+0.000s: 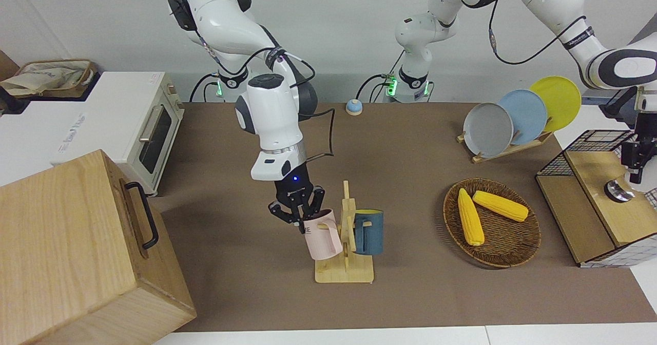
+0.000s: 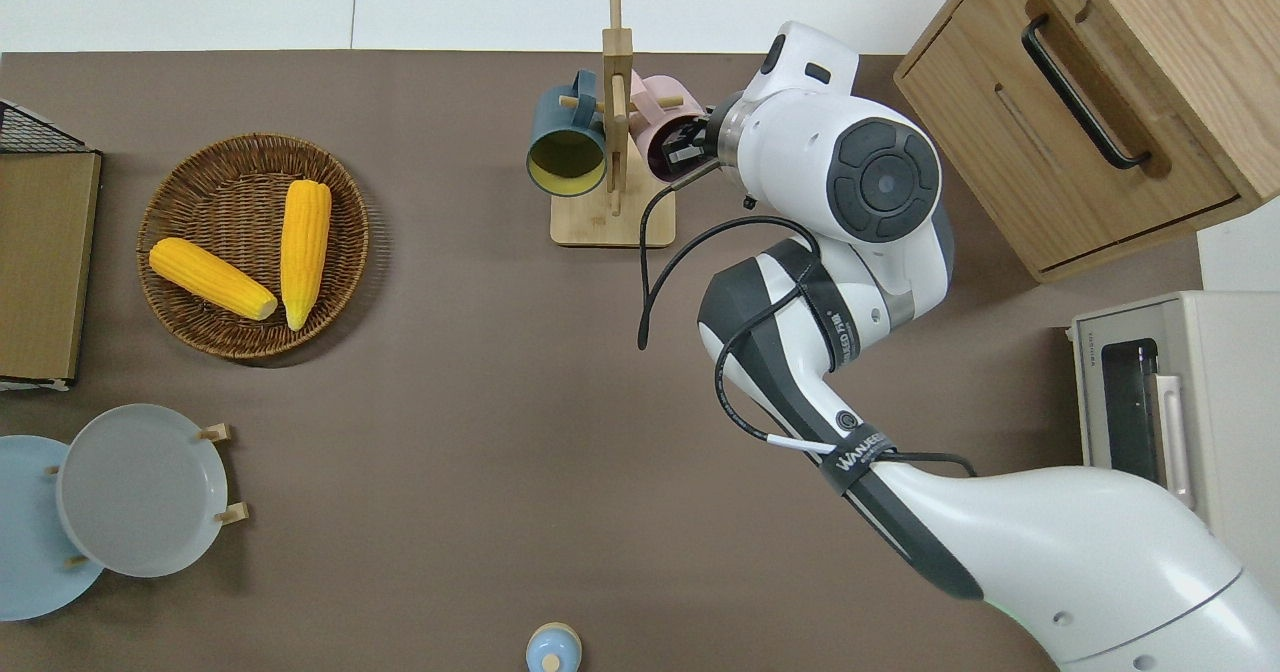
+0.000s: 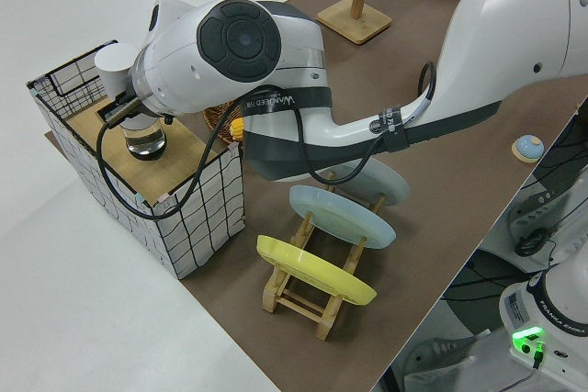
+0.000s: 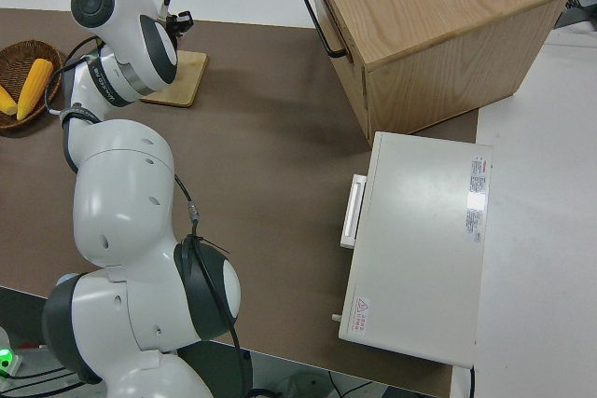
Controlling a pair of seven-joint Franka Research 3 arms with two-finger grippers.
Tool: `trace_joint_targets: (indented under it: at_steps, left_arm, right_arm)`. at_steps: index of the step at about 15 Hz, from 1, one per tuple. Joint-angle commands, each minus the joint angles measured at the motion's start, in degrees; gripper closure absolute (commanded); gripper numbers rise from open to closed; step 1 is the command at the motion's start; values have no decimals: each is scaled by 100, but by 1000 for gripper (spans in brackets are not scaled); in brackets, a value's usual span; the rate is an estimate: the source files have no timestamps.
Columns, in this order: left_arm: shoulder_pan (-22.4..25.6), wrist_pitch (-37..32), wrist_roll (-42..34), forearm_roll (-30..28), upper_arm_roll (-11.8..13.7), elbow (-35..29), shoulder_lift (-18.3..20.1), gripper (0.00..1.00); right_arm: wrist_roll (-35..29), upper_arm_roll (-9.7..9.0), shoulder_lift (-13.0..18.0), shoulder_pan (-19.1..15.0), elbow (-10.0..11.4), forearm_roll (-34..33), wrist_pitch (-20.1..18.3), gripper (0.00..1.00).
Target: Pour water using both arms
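While bent low, right gripper (image 1: 299,214) at pink mug (image 1: 322,235)

place: robot lab | evidence: two arms (image 1: 267,103), staged tabletop kitchen props, plain walls

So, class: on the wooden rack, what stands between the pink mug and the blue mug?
In the front view, only the mug rack's upright wooden post separates the pink mug from the blue mug; each hangs on a peg.
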State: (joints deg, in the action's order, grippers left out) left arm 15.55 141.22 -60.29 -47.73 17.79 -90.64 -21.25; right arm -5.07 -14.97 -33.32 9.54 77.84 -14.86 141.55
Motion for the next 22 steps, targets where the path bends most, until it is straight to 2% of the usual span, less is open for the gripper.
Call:
trace_joint_targets:
  at_steps: [1,3,8,10,13,16,20,22]
  left_arm:
    - [27,55,0,-79,-21,186,-99,1000]
    - [36,-24,184,0,23,291,-73,1000]
    - [63,-954,1527,1010,85,985,-20,1000]
    - [54,-1175,1958,1274,76,1048,155,1000]
    - [-52,-1509,2573,1792,41,1039,612,1000]
    - [-69,-1982,3066,2302,-21,1022,990,1000]
    - [-297,-2484,3506,2742,-74,917,1412,1000]
    - [-473,-2573,3787,3014,-74,742,1640,1000]
  right_arm:
    - [-152,-59,-104,13,-146,-96,13,1000]
    - [-143,-59,-104,4,-146,-114,-13,1000]
    - [-91,-59,45,-57,-102,-369,-179,1000]
    - [-47,-59,124,-75,-93,-369,-381,1000]
    - [-29,-59,264,-110,-93,-369,-636,1000]
    - [67,-68,422,-206,38,-351,-760,1000]
    - [120,-68,739,-391,389,-342,-892,1000]
    - [208,-68,818,-461,469,-334,-927,1000]
